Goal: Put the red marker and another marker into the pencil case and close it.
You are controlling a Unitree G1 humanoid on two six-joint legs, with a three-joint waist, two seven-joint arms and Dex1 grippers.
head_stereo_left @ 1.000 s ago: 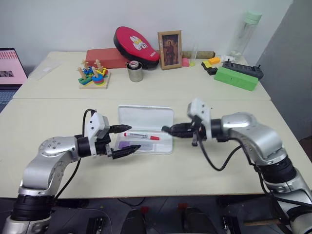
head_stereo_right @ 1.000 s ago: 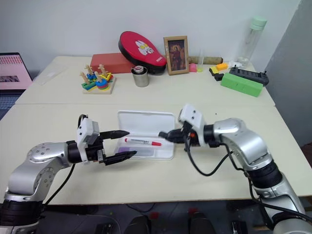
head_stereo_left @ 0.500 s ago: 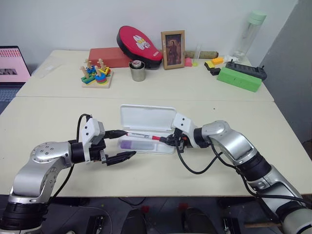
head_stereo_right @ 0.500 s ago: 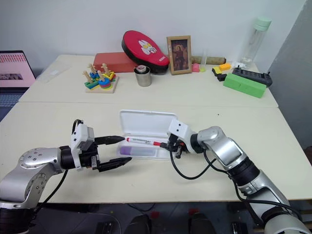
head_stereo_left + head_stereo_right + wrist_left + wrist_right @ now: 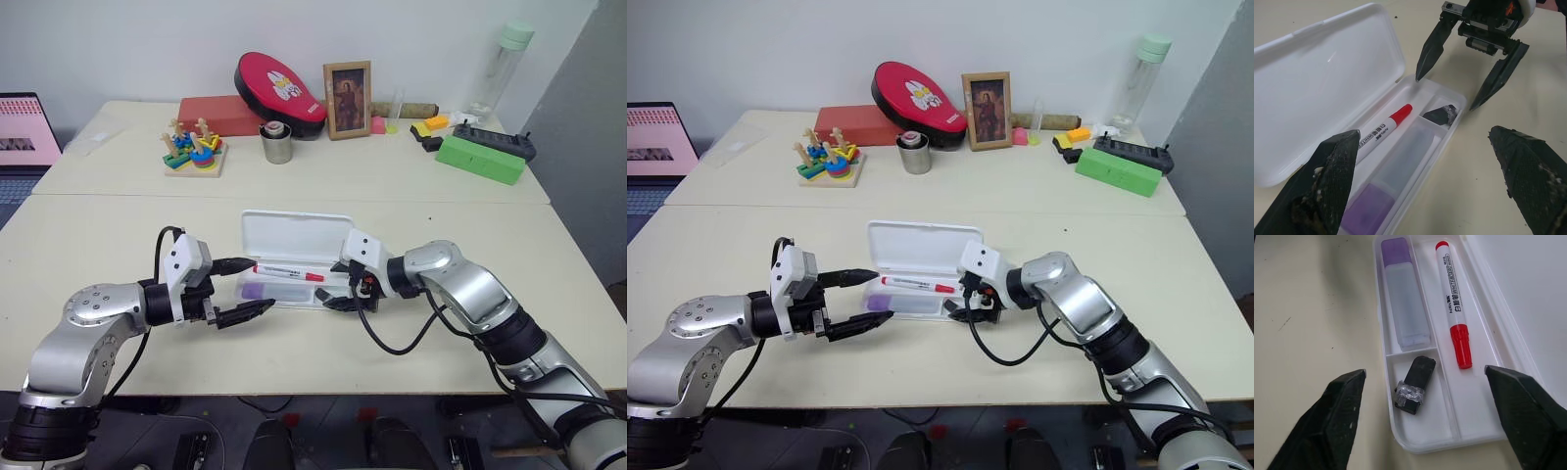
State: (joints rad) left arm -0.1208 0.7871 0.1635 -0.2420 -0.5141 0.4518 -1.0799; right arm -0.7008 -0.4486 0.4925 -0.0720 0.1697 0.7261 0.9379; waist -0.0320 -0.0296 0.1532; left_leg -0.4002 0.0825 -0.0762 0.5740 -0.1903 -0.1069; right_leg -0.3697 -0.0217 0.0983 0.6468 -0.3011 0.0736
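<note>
Right tool (image 5: 967, 301) fingers apart, empty, at right end of pencil case (image 5: 924, 245); left tool (image 5: 854, 302) fingers apart at left end. Red marker (image 5: 1454, 336) and purple marker (image 5: 1402, 315) lie in tray. Lid up; closing left, likely next.

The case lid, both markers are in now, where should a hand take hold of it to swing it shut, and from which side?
Take the lid by its free long edge, the far one, away from the tray. It lies open and flat on the table, hinged along the side next to the red marker. Come from behind the case and tip it forward. The right hand, open by the tray's end, is probably nearest.
</note>
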